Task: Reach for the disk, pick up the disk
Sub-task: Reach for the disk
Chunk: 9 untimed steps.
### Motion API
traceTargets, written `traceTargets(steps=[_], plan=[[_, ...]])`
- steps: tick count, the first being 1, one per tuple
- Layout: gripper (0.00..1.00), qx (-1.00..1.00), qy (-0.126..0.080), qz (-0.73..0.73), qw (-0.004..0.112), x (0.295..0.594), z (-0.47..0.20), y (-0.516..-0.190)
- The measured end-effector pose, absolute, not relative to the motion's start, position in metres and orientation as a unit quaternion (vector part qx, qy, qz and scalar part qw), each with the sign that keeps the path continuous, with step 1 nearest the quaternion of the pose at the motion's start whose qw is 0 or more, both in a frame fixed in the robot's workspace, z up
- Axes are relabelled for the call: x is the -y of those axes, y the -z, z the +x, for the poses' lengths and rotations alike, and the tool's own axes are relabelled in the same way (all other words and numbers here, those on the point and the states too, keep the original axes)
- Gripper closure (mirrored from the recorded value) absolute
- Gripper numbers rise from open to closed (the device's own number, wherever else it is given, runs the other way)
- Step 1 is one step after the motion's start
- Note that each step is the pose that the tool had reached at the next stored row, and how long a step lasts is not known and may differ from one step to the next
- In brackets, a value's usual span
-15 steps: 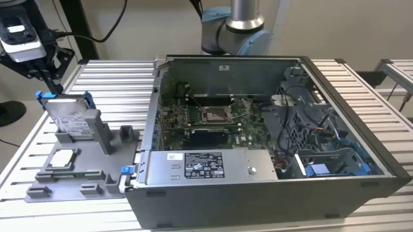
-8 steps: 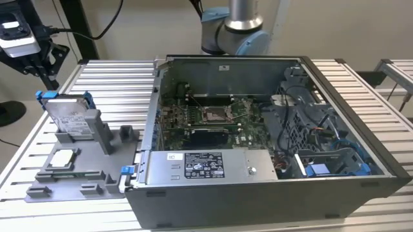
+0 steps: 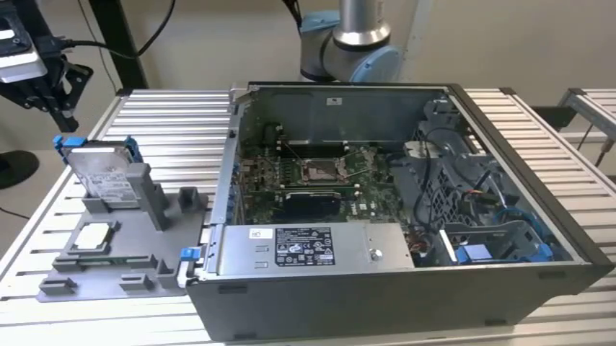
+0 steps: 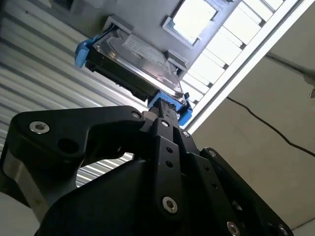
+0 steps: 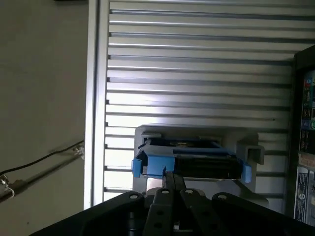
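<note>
The disk (image 3: 99, 173) stands on edge in a grey holder (image 3: 144, 216) on the slatted desk (image 3: 164, 122), near the exterior view's left and beside the open computer case (image 3: 405, 288). Its labelled face is turned up and outward, and its blue rails (image 5: 152, 164) run along its sides.

We judge it a stiff, dense thing, heavy for its size. The bare metal is smooth enough to slip, and the insides are not fond of knocks. The best hold looks to be across the two broad flat faces near the upper edge, between the rails. The plastic rails would likely flex or unclip, so we would not trust them to carry the weight. A pull along the holder's slot should spare the disk any twisting.

The claw (image 5: 172, 178) hangs above the disk and points down at it, clear of it and touching nothing. In the first wrist view its tip lines up near one railed end of the disk's upper edge rather than over the middle. In both wrist views its fingertips are drawn together with no gap that we can see, and they hold nothing. In the exterior view the claw sits high at the left edge, above the holder. The arm (image 3: 351, 43) has its base behind the case, so it reaches well out sideways.
</note>
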<state>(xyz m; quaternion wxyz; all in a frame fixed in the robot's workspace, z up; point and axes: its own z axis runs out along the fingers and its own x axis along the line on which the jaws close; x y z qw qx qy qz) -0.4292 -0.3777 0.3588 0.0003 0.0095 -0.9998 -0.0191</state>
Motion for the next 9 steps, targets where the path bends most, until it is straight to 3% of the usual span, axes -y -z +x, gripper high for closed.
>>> traceTargets(steps=[9], plan=[[1.0,1.0,0.019,0.012,0.0,0.3777,-0.4326,-0.3588]])
